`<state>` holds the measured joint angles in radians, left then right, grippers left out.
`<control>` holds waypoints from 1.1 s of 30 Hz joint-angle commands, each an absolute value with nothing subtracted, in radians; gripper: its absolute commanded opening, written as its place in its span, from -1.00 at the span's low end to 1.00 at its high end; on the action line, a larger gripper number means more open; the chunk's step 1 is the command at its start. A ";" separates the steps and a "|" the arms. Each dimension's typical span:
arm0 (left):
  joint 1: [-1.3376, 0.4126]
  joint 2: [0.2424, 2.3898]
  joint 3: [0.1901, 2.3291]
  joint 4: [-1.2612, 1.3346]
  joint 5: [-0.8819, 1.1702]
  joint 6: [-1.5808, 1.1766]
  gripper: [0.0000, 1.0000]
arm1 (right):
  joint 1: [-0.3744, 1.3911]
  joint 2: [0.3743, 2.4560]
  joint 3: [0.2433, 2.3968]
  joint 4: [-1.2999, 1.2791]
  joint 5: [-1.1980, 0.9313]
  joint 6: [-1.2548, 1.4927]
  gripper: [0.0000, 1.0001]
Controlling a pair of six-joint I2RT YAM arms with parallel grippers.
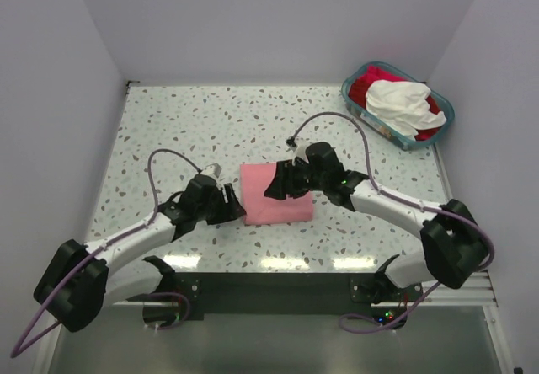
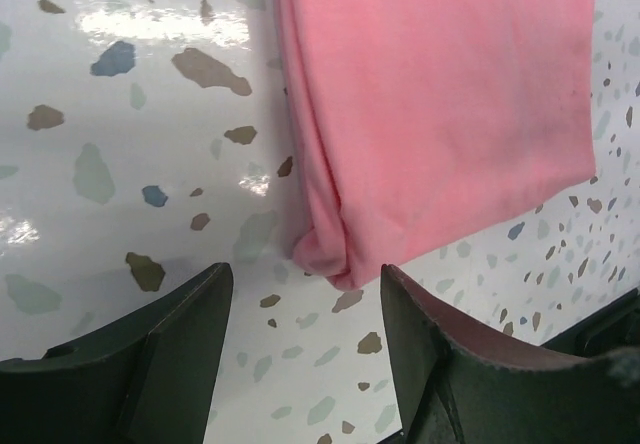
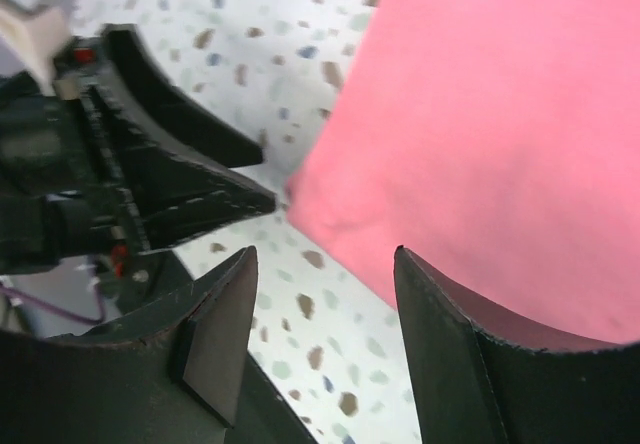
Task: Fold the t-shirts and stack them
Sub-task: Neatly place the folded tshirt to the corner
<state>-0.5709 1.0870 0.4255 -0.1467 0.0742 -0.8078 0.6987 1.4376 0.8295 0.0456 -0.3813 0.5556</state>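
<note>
Left gripper [image 2: 305, 282]: I see its fingers spread apart, holding nothing. Speckled table shows in the gap, and the folded shirt's corner lies just ahead of the tips.
Right gripper [image 3: 325, 259]: its fingers are also spread and pinch nothing. The pink cloth's edge lies just beside one finger.
Salmon-pink t-shirt [image 1: 278, 208]: folded into a tidy rectangle, flat near the middle of the table, between the two grippers.
Arms: both reach in from the near edge and meet at the shirt from either side.
Teal basket [image 1: 357, 104]: far right corner, well apart from the shirt.
White t-shirt [image 1: 401, 104]: crumpled in the basket, on top of the red t-shirt [image 1: 364, 87].
Table [image 1: 185, 130]: pale, glossy terrazzo.
</note>
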 commanded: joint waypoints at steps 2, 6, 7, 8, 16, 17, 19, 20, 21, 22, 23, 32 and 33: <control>-0.624 1.146 0.509 -0.094 0.064 -0.784 0.32 | 0.670 1.346 0.836 -0.260 -0.161 0.433 0.22; -0.650 1.228 0.534 -0.083 0.057 -0.787 0.33 | 0.666 1.312 0.827 -0.311 -0.129 0.403 0.22; -0.655 1.241 0.538 -0.083 0.054 -0.788 0.33 | 0.664 1.309 0.825 -0.317 -0.124 0.403 0.22; -0.657 1.253 0.541 -0.081 0.051 -0.792 0.33 | 0.664 1.302 0.822 -0.325 -0.123 0.402 0.22; -0.670 1.364 0.580 -0.067 0.051 -0.804 0.10 | 0.664 1.275 0.804 -0.360 -0.089 0.382 0.22; -0.670 1.373 0.586 -0.074 0.048 -0.804 0.04 | 0.664 1.273 0.805 -0.367 -0.087 0.374 0.22; -0.670 1.394 0.595 -0.095 0.032 -0.805 -0.19 | 0.664 1.263 0.811 -0.377 -0.080 0.368 0.22; -0.672 1.399 0.603 -0.104 0.012 -0.807 -0.31 | 0.664 1.258 0.813 -0.390 -0.077 0.359 0.22; -0.672 1.405 0.609 -0.127 0.003 -0.805 -0.44 | 0.664 1.252 0.818 -0.397 -0.072 0.356 0.22; -0.672 1.407 0.617 -0.139 -0.030 -0.808 -0.71 | 0.664 1.241 0.819 -0.414 -0.072 0.350 0.22; -0.670 1.410 0.621 -0.150 -0.044 -0.807 -0.84 | 0.664 1.235 0.822 -0.422 -0.071 0.338 0.22; -0.565 1.499 0.724 -0.229 -0.193 -0.736 -1.00 | 0.664 1.118 0.827 -0.511 -0.103 0.262 0.23; -0.542 1.523 0.733 -0.219 -0.204 -0.707 -1.00 | 0.664 1.094 0.824 -0.514 -0.107 0.256 0.23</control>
<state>-0.6090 1.4773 0.6910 -0.1909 -0.0841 -0.7761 0.6655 1.1515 0.8036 -0.4767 -0.0959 0.3058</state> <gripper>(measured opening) 0.050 0.612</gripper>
